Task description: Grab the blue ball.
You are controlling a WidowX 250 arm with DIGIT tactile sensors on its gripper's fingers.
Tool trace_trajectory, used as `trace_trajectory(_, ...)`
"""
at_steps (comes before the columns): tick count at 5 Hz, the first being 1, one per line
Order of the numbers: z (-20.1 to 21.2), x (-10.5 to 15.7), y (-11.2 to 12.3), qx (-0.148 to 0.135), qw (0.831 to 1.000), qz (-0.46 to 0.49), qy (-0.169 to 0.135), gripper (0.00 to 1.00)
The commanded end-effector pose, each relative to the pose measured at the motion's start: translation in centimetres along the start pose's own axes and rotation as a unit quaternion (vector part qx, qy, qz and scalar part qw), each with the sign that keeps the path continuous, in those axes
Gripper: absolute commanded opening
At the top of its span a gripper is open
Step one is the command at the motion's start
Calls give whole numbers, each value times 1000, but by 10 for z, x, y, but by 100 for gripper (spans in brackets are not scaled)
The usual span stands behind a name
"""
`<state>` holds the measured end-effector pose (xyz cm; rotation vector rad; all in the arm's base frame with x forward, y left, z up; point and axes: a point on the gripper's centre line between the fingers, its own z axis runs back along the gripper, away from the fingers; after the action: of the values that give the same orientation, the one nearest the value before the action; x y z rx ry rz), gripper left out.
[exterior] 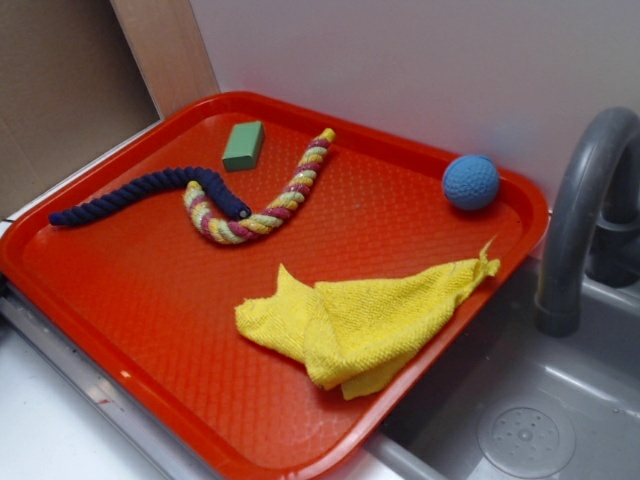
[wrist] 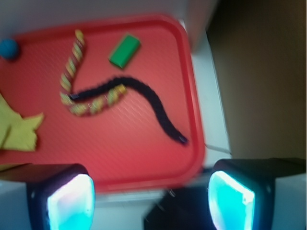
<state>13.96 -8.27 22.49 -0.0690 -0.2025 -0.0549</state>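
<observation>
The blue ball (exterior: 471,182) sits at a corner of the red tray (exterior: 150,300), by the grey tap (exterior: 585,220), well apart from the gripper (wrist: 151,201). In the blurred wrist view the gripper seems to hang beyond the tray's opposite edge, spread wide, holding and touching nothing.

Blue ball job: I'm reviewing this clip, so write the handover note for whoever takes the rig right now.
Gripper: open, empty, high over the near edge of the red tray, not visible in the exterior view.
Blue ball: resting free in the tray's far corner by the faucet, apart from the yellow cloth, the ropes and the green block.
Done: nothing yet.
Left: travel to the ball, descend, close, lift.
</observation>
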Motion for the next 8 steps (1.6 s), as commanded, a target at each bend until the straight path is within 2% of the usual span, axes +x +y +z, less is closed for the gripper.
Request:
trace_trajectory(1,-18,54,-80,-85,989,-33,-118,100)
trace_trajectory(2,-48,84,-119,-82,987,-17,-137,100)
trace_trajectory(4,-120,126,-184,-87,987,-32,-130,100)
trace_trajectory(5,-153,142,-209,-108,985,-39,-129,100)
trace_trajectory(6,-180,154,-232,-119,981,-63,-142,100)
trace_trajectory(7,-193,161,-243,-128,977,-76,-151,100)
trace_trajectory(8,-203,165,-248,-160,971,-85,-154,100)
